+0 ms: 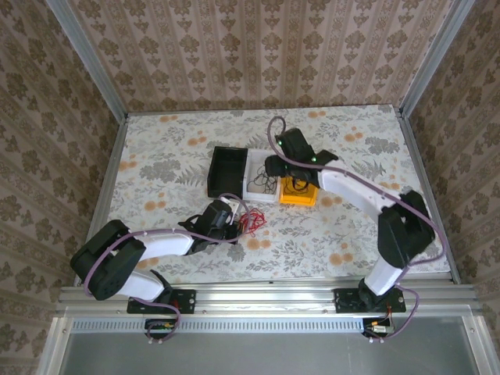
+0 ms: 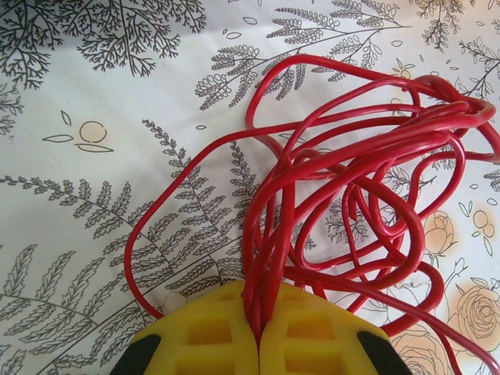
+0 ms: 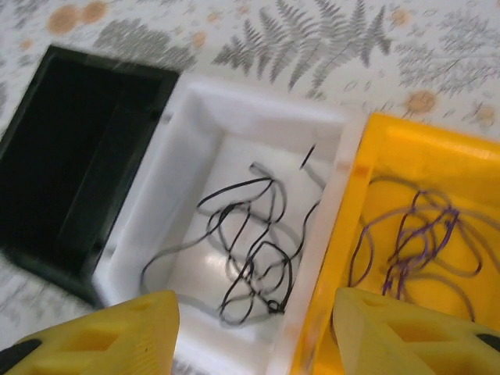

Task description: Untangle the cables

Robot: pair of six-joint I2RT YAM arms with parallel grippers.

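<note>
Clamping thin curly red wires (image 2: 266, 250) sprawled ahead, just short of the white plastic bin (image 3: 266, 94), the left gripper (image 2: 258, 312) is nearer — the right gripper (image 3: 254, 312) gapes above that bin.

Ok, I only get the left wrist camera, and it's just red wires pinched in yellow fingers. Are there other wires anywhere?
Observer: Yes, black cables lie in a white bin.
Operator: Is the other arm holding them?
Observer: No, the right end effector is open above that bin, holding nothing.
Operator: Any more bins?
Observer: A black bin on one side of the white one, and a yellow bin on the other with purple cables inside.
</note>
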